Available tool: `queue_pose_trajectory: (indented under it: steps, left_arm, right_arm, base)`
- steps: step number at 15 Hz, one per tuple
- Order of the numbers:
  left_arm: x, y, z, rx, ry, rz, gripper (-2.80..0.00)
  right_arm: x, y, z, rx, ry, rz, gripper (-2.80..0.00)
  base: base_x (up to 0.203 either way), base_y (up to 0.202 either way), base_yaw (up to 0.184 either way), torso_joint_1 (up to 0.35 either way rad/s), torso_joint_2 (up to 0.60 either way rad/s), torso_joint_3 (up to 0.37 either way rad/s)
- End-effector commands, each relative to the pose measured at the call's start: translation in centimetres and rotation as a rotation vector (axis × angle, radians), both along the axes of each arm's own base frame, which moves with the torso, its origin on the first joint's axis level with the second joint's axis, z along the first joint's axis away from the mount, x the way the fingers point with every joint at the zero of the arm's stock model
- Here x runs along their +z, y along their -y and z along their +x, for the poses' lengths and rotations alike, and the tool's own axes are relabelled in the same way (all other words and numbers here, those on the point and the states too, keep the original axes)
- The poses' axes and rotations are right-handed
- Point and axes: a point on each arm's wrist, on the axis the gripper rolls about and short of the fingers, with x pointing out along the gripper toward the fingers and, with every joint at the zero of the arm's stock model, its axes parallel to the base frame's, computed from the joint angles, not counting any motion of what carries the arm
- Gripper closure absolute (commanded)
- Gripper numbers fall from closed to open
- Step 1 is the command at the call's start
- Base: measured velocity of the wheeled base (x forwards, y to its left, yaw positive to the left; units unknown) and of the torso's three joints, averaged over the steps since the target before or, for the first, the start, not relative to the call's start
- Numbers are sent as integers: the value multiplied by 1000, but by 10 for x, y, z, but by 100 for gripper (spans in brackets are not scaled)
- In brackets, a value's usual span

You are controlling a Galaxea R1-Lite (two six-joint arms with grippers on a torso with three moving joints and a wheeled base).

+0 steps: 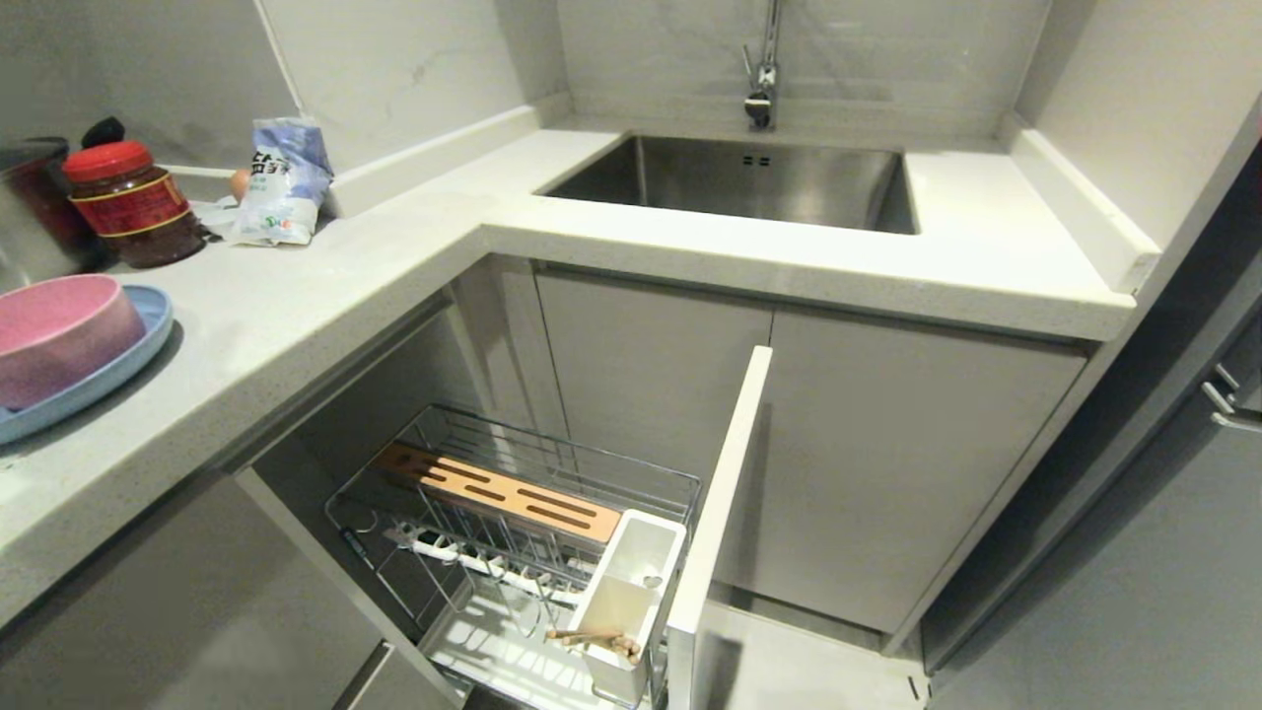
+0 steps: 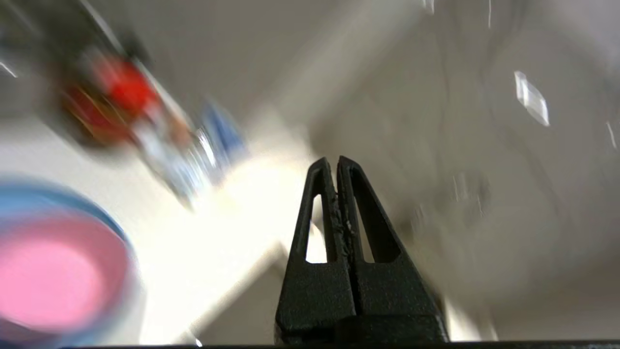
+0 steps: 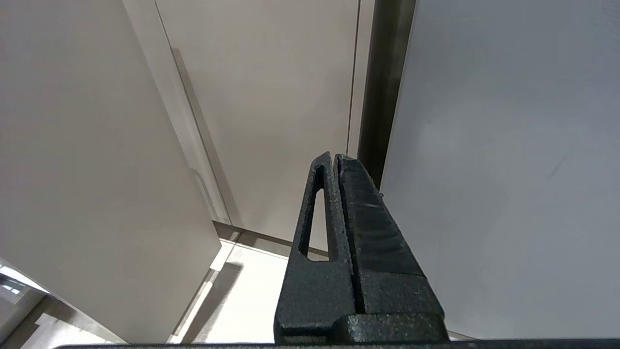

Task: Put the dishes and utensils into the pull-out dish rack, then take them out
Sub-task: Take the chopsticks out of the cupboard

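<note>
So the bench [image 1: 325,296] wraps round in an L, with the steel sink [image 1: 749,182] and its tap [image 1: 761,84] set in at 12 o'clock in the head view. Over at 10 o'clock there's a red-lidded jar [image 1: 133,202] of dark sauce, a blue-and-white bag [image 1: 281,182] just beside it, and the edge of a steel pot [image 1: 30,212] behind the jar. None of it sits between the dishes and the rack.

The pink bowl [image 1: 59,335] is matte and round, sitting in the shallow light-blue plate [image 1: 138,340] on the bench at 9 o'clock. Below, at 6 o'clock, the pull-out dish rack [image 1: 513,552] stands pulled out: chrome wire, a slotted wooden bar [image 1: 503,493] across it, a white utensil cup [image 1: 626,602] against the light-grey front panel [image 1: 715,532]. The wooden chopsticks [image 1: 596,641] are in that cup. Can't make out the fork anywhere.

Left tool [image 2: 336,162] has its fingers pressed together with nothing in them, up over the bench near the bowl and plate; its camera is badly smeared. Right tool [image 3: 334,157] is also closed and empty, hanging by the plain cabinet doors [image 3: 271,106].
</note>
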Motion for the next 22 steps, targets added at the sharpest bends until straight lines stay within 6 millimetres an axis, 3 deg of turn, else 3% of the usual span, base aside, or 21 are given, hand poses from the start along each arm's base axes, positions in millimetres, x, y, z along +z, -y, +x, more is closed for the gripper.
queue_pose_trajectory:
  steps: [1, 5, 9, 10, 13, 18, 22]
  left_arm:
    - [-21, 33, 59, -177, -209, 33, 0]
    - [-79, 93, 128, -289, -618, 178, 0]
    - [-146, 125, 168, -334, -1064, 397, 0]
    - [-161, 131, 174, -379, -1165, 440, -280]
    - [-191, 143, 189, -560, -1353, 489, -280]
    - [-264, 168, 232, -628, -1618, 557, -280]
    - [-315, 178, 248, -797, -1809, 608, -280]
  right_arm:
    - [-7, 0, 2, 1, -25, 0, 0]
    - [-7, 0, 2, 1, -25, 1, 0]
    - [-7, 0, 2, 1, -25, 0, 0]
    - [-8, 0, 2, 1, -26, 0, 0]
    - [-7, 0, 2, 1, -25, 0, 0]
    - [-7, 0, 2, 1, -25, 0, 0]
    - [-7, 0, 2, 1, -25, 0, 0]
  base:
    - [0, 0, 0, 0, 0, 0]
    - [0, 0, 0, 0, 0, 0]
    - [0, 0, 0, 0, 0, 0]
    - [0, 0, 0, 0, 0, 0]
    - [0, 0, 0, 0, 0, 0]
    - [0, 0, 0, 0, 0, 0]
    - [0, 0, 0, 0, 0, 0]
